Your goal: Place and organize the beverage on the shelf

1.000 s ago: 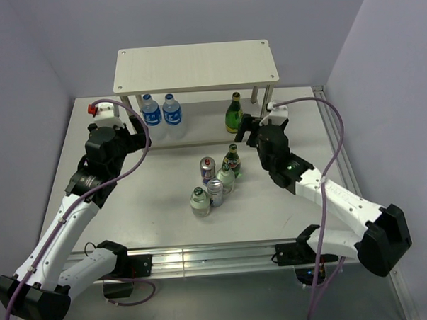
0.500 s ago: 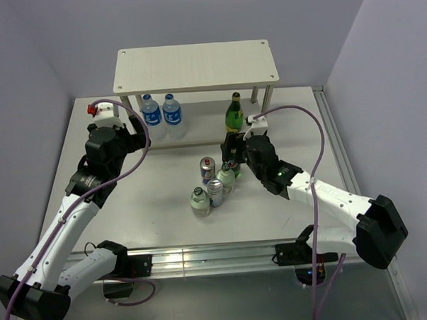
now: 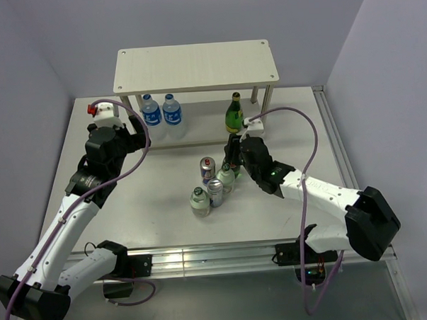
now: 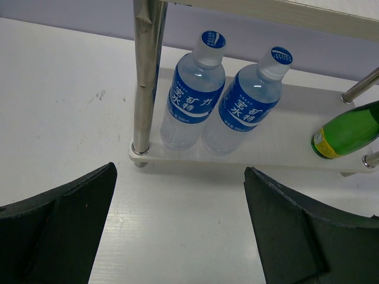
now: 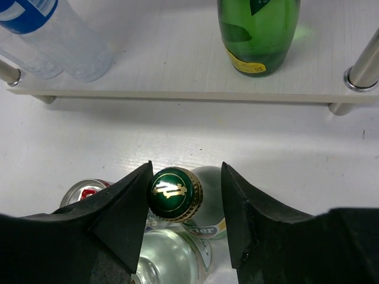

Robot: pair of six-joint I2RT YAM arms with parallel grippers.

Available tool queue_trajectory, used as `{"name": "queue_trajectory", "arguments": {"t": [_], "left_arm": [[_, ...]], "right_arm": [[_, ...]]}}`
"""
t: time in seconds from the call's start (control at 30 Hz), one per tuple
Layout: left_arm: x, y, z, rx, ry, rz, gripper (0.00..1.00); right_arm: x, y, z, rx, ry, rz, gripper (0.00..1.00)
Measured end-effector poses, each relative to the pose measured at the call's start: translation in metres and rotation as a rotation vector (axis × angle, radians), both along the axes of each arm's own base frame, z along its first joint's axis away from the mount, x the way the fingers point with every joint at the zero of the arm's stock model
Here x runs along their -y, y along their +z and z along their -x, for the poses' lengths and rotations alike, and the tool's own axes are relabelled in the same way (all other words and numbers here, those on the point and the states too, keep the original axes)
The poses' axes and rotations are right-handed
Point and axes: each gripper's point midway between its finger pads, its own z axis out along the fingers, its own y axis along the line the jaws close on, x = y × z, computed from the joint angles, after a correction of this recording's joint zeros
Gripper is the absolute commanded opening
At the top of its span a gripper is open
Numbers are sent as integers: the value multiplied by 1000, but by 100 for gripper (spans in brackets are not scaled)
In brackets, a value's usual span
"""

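Top view: pale wood-grain two-tier shelf at far side of white table. Lower tier holds two blue-labelled clear plastic water bottles at left and a dark green glass bottle right of them. Top board is bare. Mid-table cluster is unshelved: red-topped can, silver can, near clear bottle, second clear bottle, and a green bottle with gold-printed cap under the right gripper. So three shelved, five left, by my count.

Left wrist: left gripper wide apart, holding nothing, hovering near the shelf's left front leg.

Right wrist: right gripper straddles the cap, jaws apart, not clamped; left finger just beside or touching it.
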Motion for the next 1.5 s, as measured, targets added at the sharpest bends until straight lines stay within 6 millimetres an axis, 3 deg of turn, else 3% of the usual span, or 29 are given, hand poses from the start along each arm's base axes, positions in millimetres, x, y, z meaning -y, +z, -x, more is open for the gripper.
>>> {"name": "queue_trajectory", "arguments": {"t": [0.1, 0.2, 0.23, 0.37, 0.53, 0.97, 1.3, 1.5], "left_arm": [[0, 0, 0, 0, 0, 0, 96], [0, 0, 0, 0, 0, 0, 96], [0, 0, 0, 0, 0, 0, 96], [0, 0, 0, 0, 0, 0, 96], [0, 0, 0, 0, 0, 0, 96], [-1, 0, 0, 0, 3, -1, 96], [-1, 0, 0, 1, 6, -1, 96], [-1, 0, 0, 1, 6, -1, 96]], "right_arm": [[-1, -5, -2, -6, -5, 8, 54], [-1, -9, -4, -7, -9, 16, 39], [1, -8, -5, 1, -19, 26, 26], [3, -6, -10, 16, -38, 21, 8], [1, -5, -10, 21, -34, 27, 0], [8, 5, -8, -18, -18, 168, 0], [-13, 72, -39, 94, -37, 127, 0], [-28, 85, -60, 128, -45, 124, 0]]}}
